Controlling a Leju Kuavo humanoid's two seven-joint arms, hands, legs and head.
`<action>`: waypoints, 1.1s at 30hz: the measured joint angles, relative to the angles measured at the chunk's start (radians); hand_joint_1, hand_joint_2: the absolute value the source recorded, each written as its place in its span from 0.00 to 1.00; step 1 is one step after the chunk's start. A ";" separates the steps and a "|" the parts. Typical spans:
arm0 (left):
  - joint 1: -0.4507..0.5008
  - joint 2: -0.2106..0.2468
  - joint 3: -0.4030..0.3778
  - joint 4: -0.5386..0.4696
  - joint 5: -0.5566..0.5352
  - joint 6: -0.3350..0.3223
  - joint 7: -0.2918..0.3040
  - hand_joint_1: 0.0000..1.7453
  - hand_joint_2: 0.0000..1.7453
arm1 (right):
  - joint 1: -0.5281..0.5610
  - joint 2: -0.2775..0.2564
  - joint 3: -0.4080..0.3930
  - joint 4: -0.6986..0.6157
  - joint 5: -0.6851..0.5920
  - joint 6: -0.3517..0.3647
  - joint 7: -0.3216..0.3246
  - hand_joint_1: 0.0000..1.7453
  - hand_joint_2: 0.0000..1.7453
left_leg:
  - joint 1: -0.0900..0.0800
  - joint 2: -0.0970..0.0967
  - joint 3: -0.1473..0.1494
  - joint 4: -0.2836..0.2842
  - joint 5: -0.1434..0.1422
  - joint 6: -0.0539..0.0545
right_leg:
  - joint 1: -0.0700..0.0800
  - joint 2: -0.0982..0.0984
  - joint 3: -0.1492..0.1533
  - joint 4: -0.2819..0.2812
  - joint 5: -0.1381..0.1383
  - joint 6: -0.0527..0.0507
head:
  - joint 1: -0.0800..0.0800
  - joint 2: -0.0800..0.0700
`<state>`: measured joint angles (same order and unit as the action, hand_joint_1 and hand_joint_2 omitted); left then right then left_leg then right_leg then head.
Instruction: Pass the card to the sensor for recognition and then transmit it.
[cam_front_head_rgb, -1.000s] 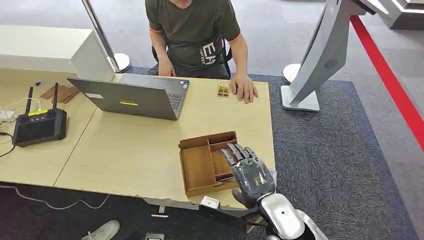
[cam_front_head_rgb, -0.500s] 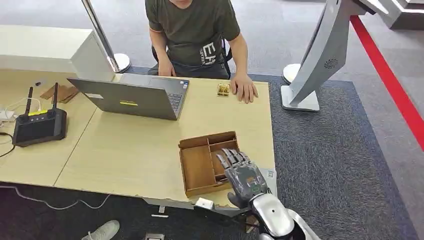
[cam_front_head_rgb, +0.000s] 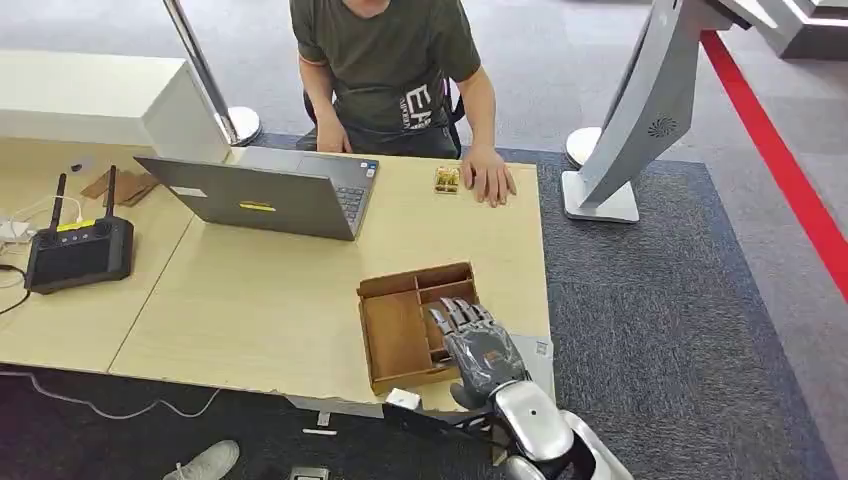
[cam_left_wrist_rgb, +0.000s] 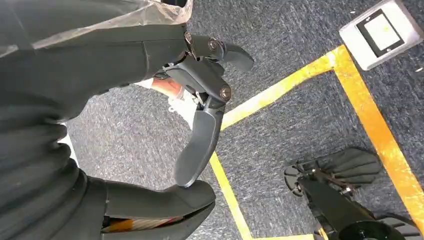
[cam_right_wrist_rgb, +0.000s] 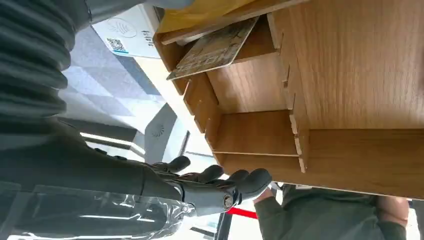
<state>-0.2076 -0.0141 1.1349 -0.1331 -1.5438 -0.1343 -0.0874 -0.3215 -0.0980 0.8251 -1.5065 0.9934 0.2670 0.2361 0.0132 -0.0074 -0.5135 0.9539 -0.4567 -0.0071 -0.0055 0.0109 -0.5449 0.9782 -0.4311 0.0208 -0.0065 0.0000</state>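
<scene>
A wooden tray (cam_front_head_rgb: 394, 336) with several compartments sits near the table's front right corner. In the right wrist view a patterned card (cam_right_wrist_rgb: 215, 47) lies slanted in one compartment of the tray (cam_right_wrist_rgb: 360, 65). My right hand (cam_front_head_rgb: 473, 344) hovers over the tray's right-hand compartments, its fingers (cam_right_wrist_rgb: 220, 180) stretched forward and holding nothing. A white sensor box (cam_right_wrist_rgb: 127, 30) with a QR code sits beside the tray, and its corner shows at the table edge (cam_front_head_rgb: 541, 349). My left hand (cam_left_wrist_rgb: 200, 125) hangs over the carpet, fingers loosely curved, holding nothing.
A person sits across the table with one hand (cam_front_head_rgb: 490, 178) flat on it beside a small gold object (cam_front_head_rgb: 447, 179). A laptop (cam_front_head_rgb: 270, 195) stands at mid-table and a black controller (cam_front_head_rgb: 78, 250) lies at the left. A grey stand (cam_front_head_rgb: 640, 120) rises right of the table.
My right hand has come down, now lower over the tray's right compartments. The person and the table things have not moved.
</scene>
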 joint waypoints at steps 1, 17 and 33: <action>0.000 0.000 0.000 0.000 0.000 0.000 0.000 0.00 1.00 | -0.002 0.003 0.000 0.008 0.000 -0.001 0.000 0.00 1.00 | 0.000 0.000 0.000 0.000 0.000 0.000 | 0.000 0.000 0.000 0.000 0.000 0.000 | 0.000 0.000; 0.002 0.000 0.000 0.000 0.000 0.002 0.000 0.00 1.00 | -0.016 0.026 -0.002 0.068 -0.003 0.000 0.013 0.00 1.00 | 0.000 0.000 0.000 0.000 0.000 0.000 | 0.000 0.000 0.000 0.000 0.000 0.000 | 0.000 0.000; 0.002 0.000 0.000 0.000 -0.001 0.002 0.006 0.00 1.00 | -0.016 0.023 -0.011 0.072 -0.011 0.010 0.060 0.00 1.00 | 0.000 0.000 0.000 0.000 0.000 0.000 | 0.000 0.000 0.000 0.000 0.000 0.000 | 0.000 0.000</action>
<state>-0.2053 -0.0141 1.1349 -0.1331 -1.5450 -0.1324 -0.0816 -0.3375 -0.0752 0.8145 -1.4340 0.9827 0.2766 0.2957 0.0132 -0.0072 -0.5131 0.9539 -0.4567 -0.0071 -0.0055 0.0110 -0.5450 0.9781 -0.4311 0.0208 -0.0065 0.0000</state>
